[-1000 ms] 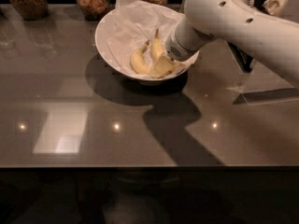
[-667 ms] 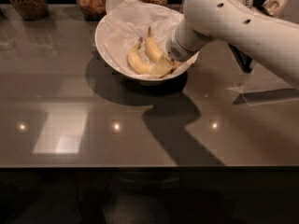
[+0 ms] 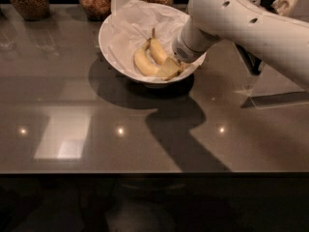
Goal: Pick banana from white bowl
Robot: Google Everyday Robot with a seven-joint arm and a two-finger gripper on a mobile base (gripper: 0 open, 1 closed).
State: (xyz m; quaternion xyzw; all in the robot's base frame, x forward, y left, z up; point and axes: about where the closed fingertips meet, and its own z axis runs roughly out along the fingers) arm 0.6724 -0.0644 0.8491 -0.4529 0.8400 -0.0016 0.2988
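Banana beside gripper inside white bowl

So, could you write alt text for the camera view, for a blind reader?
A white robot arm reaches into a wide, paper-lined white bowl; its tool sits low beside a straight, long-stemmed yellow banana and a shorter curved yellow banana. Glass jars of grain stand behind.

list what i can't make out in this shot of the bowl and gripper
Camera view:
gripper, low in the white bowl at its right side: largely hidden by the arm's wrist; contact with the banana unclear.
Banana's lower end: covered by the gripper.
Glass jars: tops cut off by the upper edge.
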